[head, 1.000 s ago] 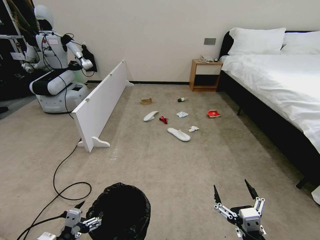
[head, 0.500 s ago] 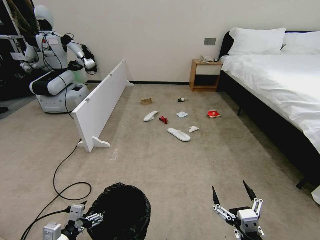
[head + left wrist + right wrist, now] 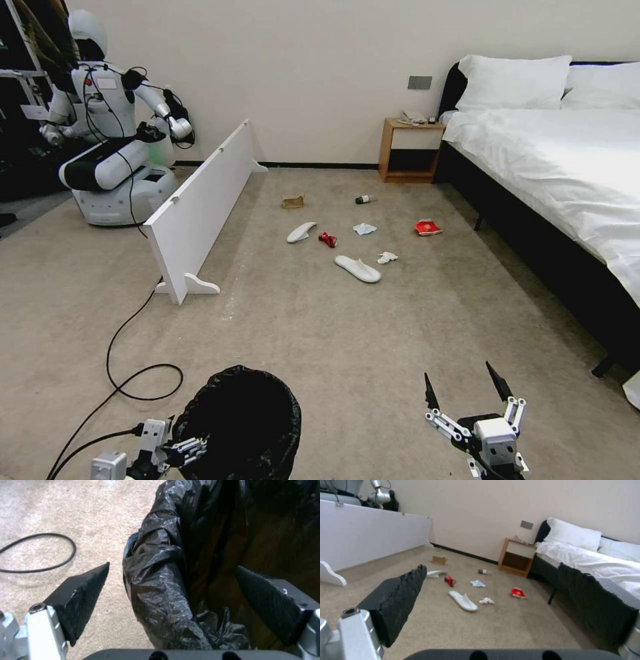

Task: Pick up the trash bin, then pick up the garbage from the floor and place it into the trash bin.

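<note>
Down at the robot's base, the left gripper [image 3: 171, 590] straddles the trash bin's [image 3: 235, 421] bagged rim, fingers spread, not clamped. Beside it the right gripper [image 3: 463, 389] hovers wide open. Farther off, the garbage [image 3: 358, 268] lies scattered on carpet [image 3: 373, 333].

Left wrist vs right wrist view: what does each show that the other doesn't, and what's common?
Left wrist alone: the trash bin, its bag-covered rim between the open left tool's fingers, one outside, one inside, plus a black cable. Right wrist alone: the open right tool, empty, facing the slipper, red can, tissues, red packet, bed, nightstand. Both: the beige carpet.
</note>
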